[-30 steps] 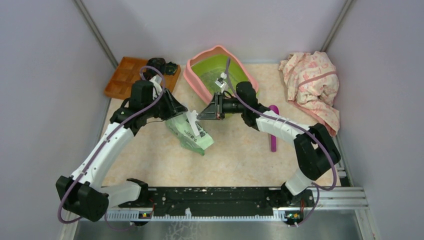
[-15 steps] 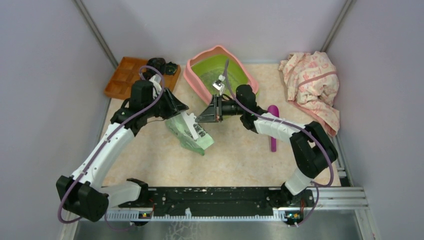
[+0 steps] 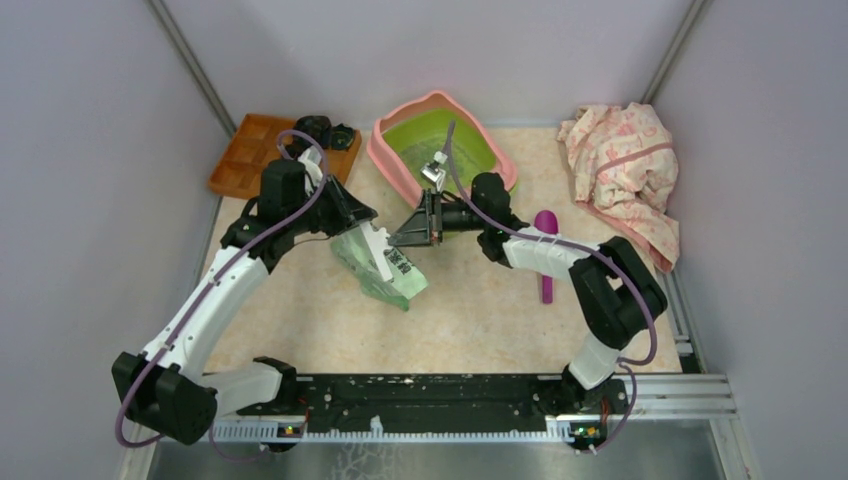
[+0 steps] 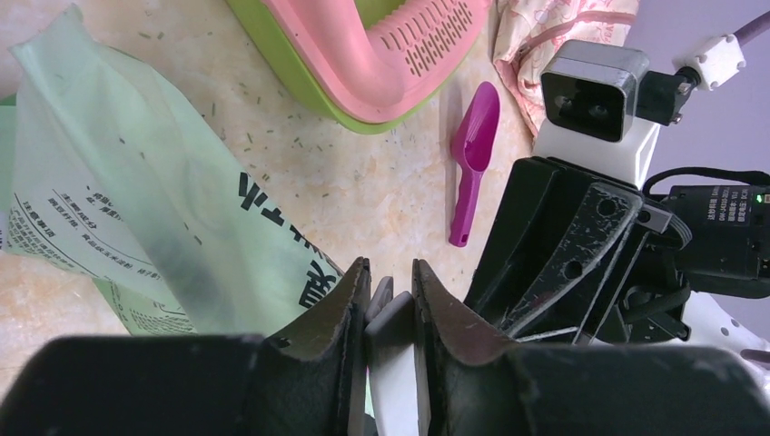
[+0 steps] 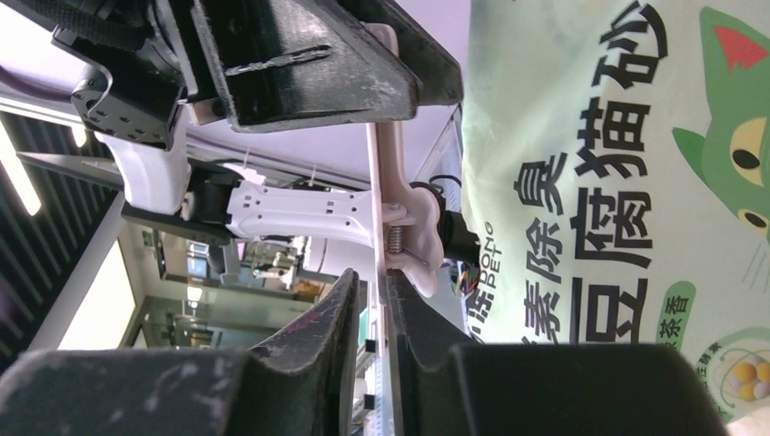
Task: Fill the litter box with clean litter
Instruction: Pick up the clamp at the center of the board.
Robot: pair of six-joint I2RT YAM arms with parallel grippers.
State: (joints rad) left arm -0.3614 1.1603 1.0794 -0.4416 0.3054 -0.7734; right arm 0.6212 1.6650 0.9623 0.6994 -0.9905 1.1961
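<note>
Litter box (image 3: 383, 158): far centre of table (image 3: 470, 310). Bag (image 3: 385, 270) just short of it: soft slick film, likely bottom-heavy, floppy; hold near clipped top. Left gripper (image 4: 389, 272) clamps white clip (image 4: 392, 320). Right gripper (image 5: 370, 277) narrow astride clip lever, grip unclear. Litter (image 4: 272, 136): stray granules on table.

Fingers (image 4: 331, 313) pinch white clip (image 4: 392, 331) beside green bag (image 4: 136, 182).

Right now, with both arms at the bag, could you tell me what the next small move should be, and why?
Probably draw the white clip off the pale green bag. The left fingers pinch one end, the right fingers bracket its thin arm, and the clip sits across the bag near the litter box, so nothing pours until it comes off.
</note>
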